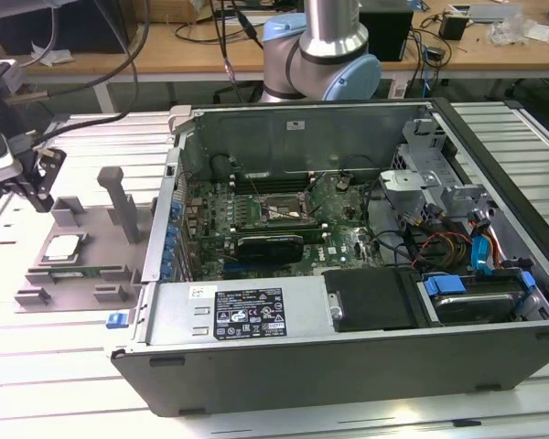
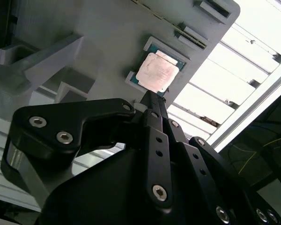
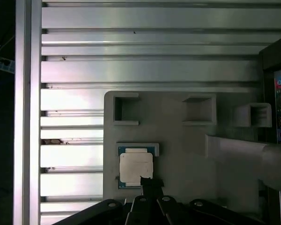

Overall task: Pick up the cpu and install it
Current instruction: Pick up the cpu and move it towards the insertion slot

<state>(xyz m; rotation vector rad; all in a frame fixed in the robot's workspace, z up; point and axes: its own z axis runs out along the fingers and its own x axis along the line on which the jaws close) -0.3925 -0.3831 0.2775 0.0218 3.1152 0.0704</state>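
Over at the left edge of the exterior view the gripper (image 1: 38, 187) hangs above the grey plastic fixture (image 1: 96, 247), which sits on the slatted aluminium desk (image 1: 55, 366). The cpu (image 1: 62, 247) lies flat in a square recess of that fixture, in the left middle of the frame, silvery top up. In both wrist views the fingers (image 2: 152, 101) are pressed together into one narrow dark tip (nothing is caught between them), and that tip (image 3: 147, 180) sits just at the edge of the cpu (image 3: 136, 167); whether it touches the chip I cannot tell. The open computer case (image 1: 348, 357) fills the centre and right of the exterior view, well apart from the cpu, with its metal-framed socket (image 1: 284, 210) near the middle of the board and a long black card (image 1: 270, 245) just below it.
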